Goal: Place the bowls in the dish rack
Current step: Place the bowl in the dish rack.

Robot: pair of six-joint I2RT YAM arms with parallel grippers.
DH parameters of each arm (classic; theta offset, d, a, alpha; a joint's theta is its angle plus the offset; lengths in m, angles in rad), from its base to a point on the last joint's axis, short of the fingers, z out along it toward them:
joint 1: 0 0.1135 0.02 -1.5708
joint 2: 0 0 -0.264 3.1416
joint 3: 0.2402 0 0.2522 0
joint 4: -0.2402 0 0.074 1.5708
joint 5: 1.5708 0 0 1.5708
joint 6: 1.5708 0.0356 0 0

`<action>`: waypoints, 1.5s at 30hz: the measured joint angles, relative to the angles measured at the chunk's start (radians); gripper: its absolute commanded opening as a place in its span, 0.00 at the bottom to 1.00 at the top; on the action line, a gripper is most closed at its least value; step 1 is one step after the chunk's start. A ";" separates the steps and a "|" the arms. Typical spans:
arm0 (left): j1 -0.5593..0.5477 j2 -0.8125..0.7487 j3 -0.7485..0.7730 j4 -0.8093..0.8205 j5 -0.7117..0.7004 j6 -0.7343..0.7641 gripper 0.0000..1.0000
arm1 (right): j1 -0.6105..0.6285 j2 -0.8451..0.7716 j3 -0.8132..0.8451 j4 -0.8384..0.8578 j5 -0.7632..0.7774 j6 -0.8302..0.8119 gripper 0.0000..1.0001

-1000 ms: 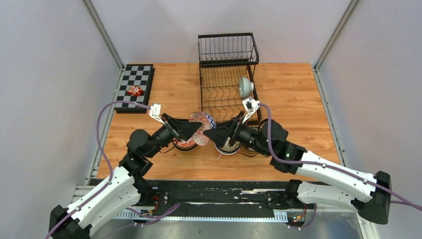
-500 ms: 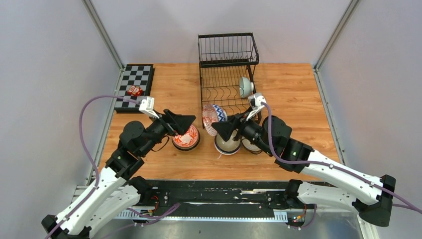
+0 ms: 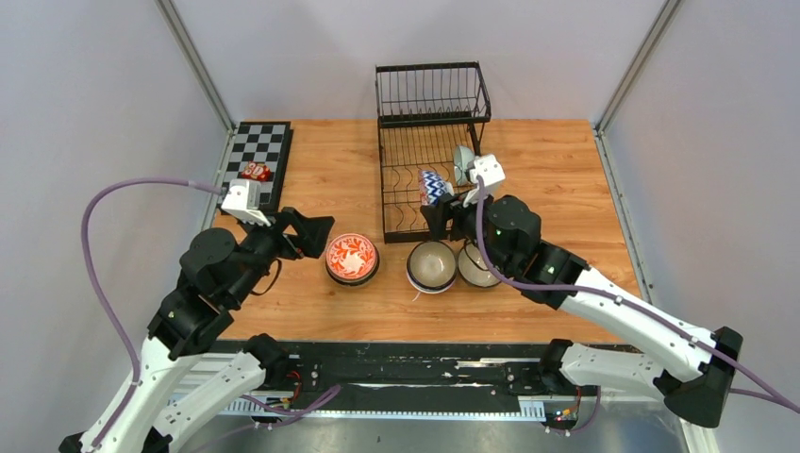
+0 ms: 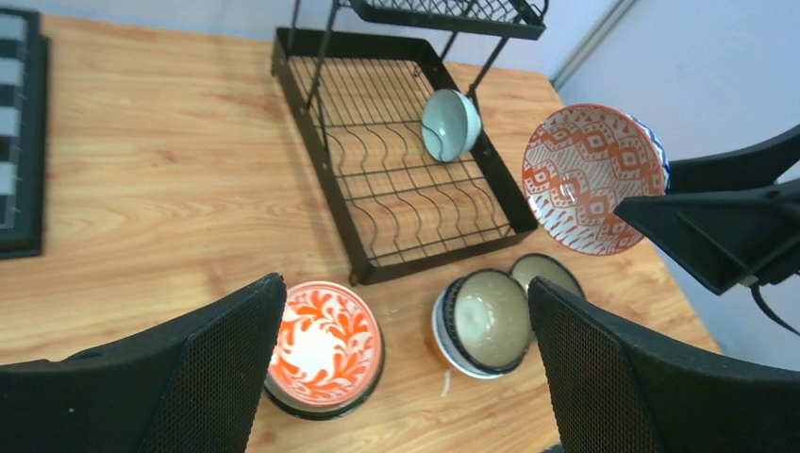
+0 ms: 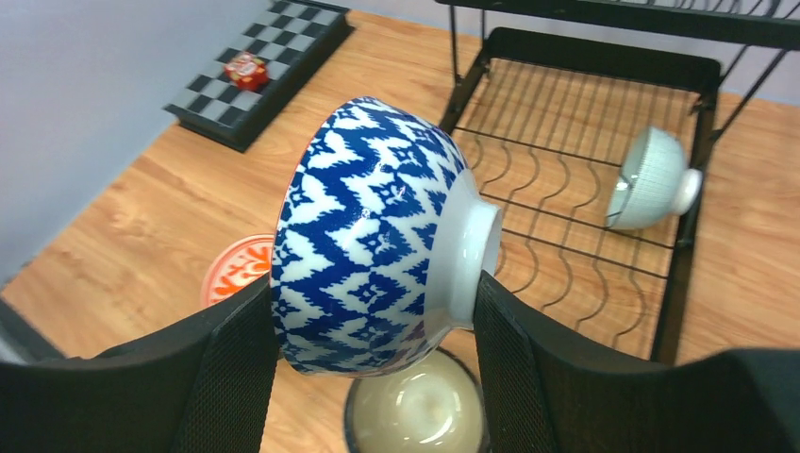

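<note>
Jaws on left gripper (image 3: 311, 233) spread fully wide, nothing between them, hovering above the surface (image 3: 566, 170) just left of red bowl (image 3: 352, 257). Sits upright on the wood, floral inside showing, apart from dish rack (image 3: 401, 179). Probably the next pick: glazed ceramic, rigid, fairly weighty for a small thing, slick and prone to chipping. Best pinched over the rim, one pad inside and one outside, then tipped on edge.

Just right of that, cream bowl (image 3: 432, 265), seemingly nested in another, with second cream bowl (image 3: 476, 269) touching beside, both on the surface at the rack's near end.

Jaws on right gripper (image 3: 443, 209) partly apart, clamped on blue-patterned bowl (image 5: 377, 245), turned on edge above the plate slots, not yet seated. Calls for slow lowering between the wires; hard glaze on metal could slide or crack if let go early.

Further right in the rack, pale green bowl (image 3: 462, 163) leaning on its side by the right rail.
</note>
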 measured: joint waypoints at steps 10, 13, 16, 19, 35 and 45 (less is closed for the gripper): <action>0.000 -0.024 0.080 -0.153 -0.029 0.160 1.00 | -0.082 0.162 0.069 -0.019 0.040 -0.112 0.03; 0.000 -0.032 0.067 -0.163 -0.029 0.181 1.00 | -0.110 0.211 0.069 -0.019 0.039 -0.119 0.03; 0.000 -0.041 0.032 -0.165 -0.032 0.194 1.00 | -0.140 0.267 0.070 -0.014 0.037 -0.122 0.03; 0.000 -0.042 -0.004 -0.168 -0.039 0.205 1.00 | -0.168 0.320 0.070 -0.004 0.031 -0.124 0.03; 0.000 -0.060 -0.100 -0.165 -0.064 0.239 1.00 | -0.323 0.595 0.150 0.135 -0.064 -0.121 0.03; 0.000 -0.048 -0.101 -0.158 -0.044 0.240 1.00 | -0.394 0.719 0.183 0.248 -0.105 -0.089 0.03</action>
